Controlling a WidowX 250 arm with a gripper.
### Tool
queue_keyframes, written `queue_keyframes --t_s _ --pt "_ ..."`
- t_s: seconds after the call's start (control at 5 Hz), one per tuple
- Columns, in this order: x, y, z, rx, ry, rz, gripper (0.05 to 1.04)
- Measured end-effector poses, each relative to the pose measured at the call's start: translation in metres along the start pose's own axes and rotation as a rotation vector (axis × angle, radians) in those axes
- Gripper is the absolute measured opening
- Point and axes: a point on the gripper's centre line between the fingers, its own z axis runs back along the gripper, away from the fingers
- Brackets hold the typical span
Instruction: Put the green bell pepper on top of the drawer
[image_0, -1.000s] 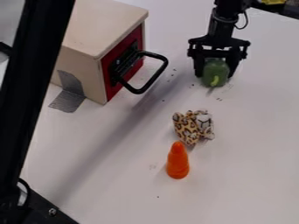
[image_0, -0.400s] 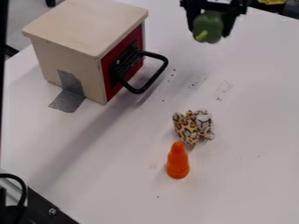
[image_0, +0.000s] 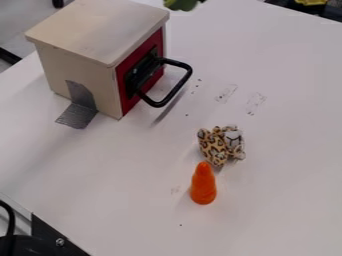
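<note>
Leftward since the earlier frame, the glossy green bell pepper (image_0: 180, 4) has shifted to the top edge, close to the far right corner of the boxy drawer unit's smooth beige top (image_0: 100, 30). How the fingers stand, I cannot tell. Next comes the placing, I judge: keep the pepper high until it is fully over the slab, aim well inside the rim, lower it gently and let go only once it is supported. A rounded body could roll on that flat, slick surface, so a slow release would help. Below are a flat red front (image_0: 127, 105) and a black, tubular loop handle (image_0: 176, 88); crinkled grey tape (image_0: 79, 112) runs onto the matt white worktop (image_0: 280, 150). Leopard-spotted soft toy (image_0: 214, 147) and tapered orange cone (image_0: 203, 186) sit just beside each other.
</note>
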Motion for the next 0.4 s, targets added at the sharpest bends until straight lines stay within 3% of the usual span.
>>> queue_keyframes --t_s 0.2,0.4 --pt "-0.024 0.023 0.012 0.024 -0.008 0.012 0.854" --pt "-0.043 0.045 0.007 0.046 0.0 0.017 0.854"
